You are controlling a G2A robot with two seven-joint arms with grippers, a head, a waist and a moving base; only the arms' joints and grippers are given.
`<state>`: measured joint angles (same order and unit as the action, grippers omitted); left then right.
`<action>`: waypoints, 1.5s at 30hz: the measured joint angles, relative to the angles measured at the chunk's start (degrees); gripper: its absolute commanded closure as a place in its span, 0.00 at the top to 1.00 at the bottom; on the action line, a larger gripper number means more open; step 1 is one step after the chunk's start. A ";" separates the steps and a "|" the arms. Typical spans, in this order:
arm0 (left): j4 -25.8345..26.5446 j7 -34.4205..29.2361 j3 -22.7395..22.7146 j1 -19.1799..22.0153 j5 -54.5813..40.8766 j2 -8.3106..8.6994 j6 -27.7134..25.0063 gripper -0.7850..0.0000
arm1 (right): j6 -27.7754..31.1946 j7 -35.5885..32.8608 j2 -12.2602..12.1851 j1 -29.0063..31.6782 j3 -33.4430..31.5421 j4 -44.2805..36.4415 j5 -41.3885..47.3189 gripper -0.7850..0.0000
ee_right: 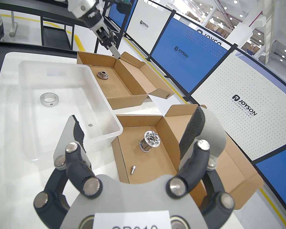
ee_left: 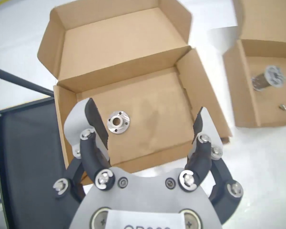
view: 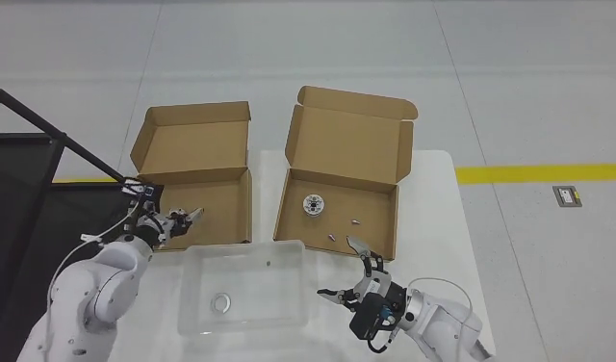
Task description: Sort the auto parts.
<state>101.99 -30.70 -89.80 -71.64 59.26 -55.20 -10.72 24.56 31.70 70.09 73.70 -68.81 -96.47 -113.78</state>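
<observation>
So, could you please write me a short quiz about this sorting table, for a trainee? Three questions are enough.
1. Multiple choice: which part lies in the clear tray?
A) a metal ring
B) a coil spring
C) a rubber hose

2. True or false: the flanged hub and the ribbed cylinder lie together in one and the same cardboard box.

3. Fill in the gap: the jaws of both arms stand ___ and hold nothing.

Key: 1 A; 2 false; 3 open.
</observation>
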 measured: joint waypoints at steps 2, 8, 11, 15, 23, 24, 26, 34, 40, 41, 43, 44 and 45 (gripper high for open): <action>5.82 -0.66 -2.42 -4.78 0.77 0.47 -4.71 1.00 | 0.00 0.00 0.00 0.00 0.00 0.00 0.00 1.00; 16.39 -2.86 -6.82 -14.69 6.38 1.65 -19.49 1.00 | 0.00 0.00 0.00 0.00 0.00 0.00 0.00 1.00; 18.90 -5.21 -7.95 -17.47 8.53 2.23 -27.24 1.00 | 0.00 0.00 0.00 0.00 0.00 0.00 0.00 1.00; 21.24 -8.16 -8.32 -19.68 11.08 2.83 -34.94 1.00 | 0.00 0.00 0.00 0.00 0.00 0.00 0.00 1.00; 22.14 -8.60 -8.30 -20.63 12.04 2.97 -36.77 1.00 | 0.00 0.00 0.00 0.00 0.00 0.00 0.00 1.00; 22.14 -8.60 -8.30 -20.63 12.04 2.97 -36.77 1.00 | 0.00 0.00 0.00 0.00 0.00 0.00 0.00 1.00; 22.09 -8.58 -8.29 -20.63 12.05 2.97 -36.74 1.00 | 0.00 0.00 0.00 0.00 0.00 0.00 0.00 1.00; 17.47 -15.26 -1.92 -16.00 16.20 3.17 -37.08 0.46 | 0.00 0.00 0.00 0.00 0.00 0.00 0.00 1.00; 13.01 -20.63 5.16 -9.97 18.96 2.81 -34.58 0.60 | 0.00 0.00 0.00 0.00 0.00 0.00 0.00 1.00; 12.34 -21.19 6.06 -9.15 19.13 2.77 -34.74 0.61 | 0.00 0.00 0.00 0.00 0.00 0.00 0.00 1.00; 10.91 -22.56 7.94 -7.33 19.42 2.70 -35.68 0.60 | 0.00 0.00 0.00 0.00 0.00 0.00 0.00 1.00; 10.35 -23.14 8.67 -6.59 19.65 2.66 -35.88 0.58 | 0.00 0.00 0.00 0.00 0.00 0.00 0.00 1.00; 9.80 -23.63 9.40 -5.90 19.81 2.62 -36.02 0.58 | 0.00 0.00 0.00 0.00 0.00 0.00 0.00 1.00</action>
<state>111.79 -54.33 -80.41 -77.54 79.08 -52.59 -46.75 24.56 31.70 70.09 73.70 -68.81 -96.47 -113.78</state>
